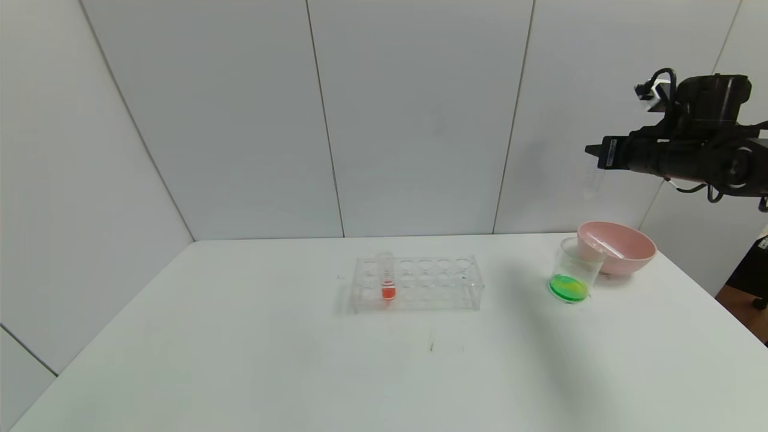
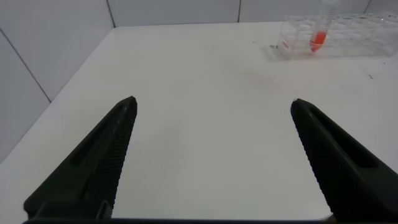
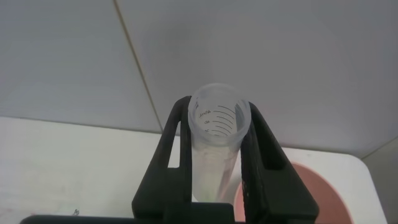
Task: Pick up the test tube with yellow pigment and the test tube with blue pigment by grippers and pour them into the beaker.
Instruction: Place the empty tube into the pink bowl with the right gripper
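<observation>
- Currently: right gripper (image 3: 214, 162) fingers clamp an emptied clear test tube (image 1: 591, 180), raised above the counter's far right corner.
- Handling: light, slick, brittle glass; grip mid-barrel, gently.
- Beaker (image 1: 573, 273): green liquid, touching pink bowl (image 1: 618, 247).
- Left gripper (image 2: 211, 162): fingers wide, idle.

Lighting's bright and even, pretty flat overall. Only soft faint shadows on the white desk (image 1: 240, 336), mainly beside the beaker (image 1: 573, 271). No harsh glare. The clear tube (image 3: 214, 149) up close looks hazy, and the walls bow slightly toward the head view's edges.
</observation>
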Tool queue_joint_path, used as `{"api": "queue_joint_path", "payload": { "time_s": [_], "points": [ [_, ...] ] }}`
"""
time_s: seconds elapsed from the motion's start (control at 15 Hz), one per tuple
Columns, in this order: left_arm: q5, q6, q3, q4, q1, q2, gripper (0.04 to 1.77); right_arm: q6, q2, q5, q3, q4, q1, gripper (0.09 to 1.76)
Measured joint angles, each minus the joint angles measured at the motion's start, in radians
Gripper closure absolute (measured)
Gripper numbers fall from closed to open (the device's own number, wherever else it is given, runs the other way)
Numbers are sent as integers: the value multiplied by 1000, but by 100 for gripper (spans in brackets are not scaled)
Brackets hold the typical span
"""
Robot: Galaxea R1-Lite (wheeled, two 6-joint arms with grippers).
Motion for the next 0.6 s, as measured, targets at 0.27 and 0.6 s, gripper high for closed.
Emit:
{"api": "queue_joint_path", "payload": {
  "time_s": [0.27, 0.6],
  "points": [
    [0, 0, 0, 0, 0, 0, 5, -2, 37, 3, 64, -102, -69, 134],
    [0, 0, 0, 0, 0, 0, 5, -53, 97, 0, 71, -109, -115, 134]
  ]
}}
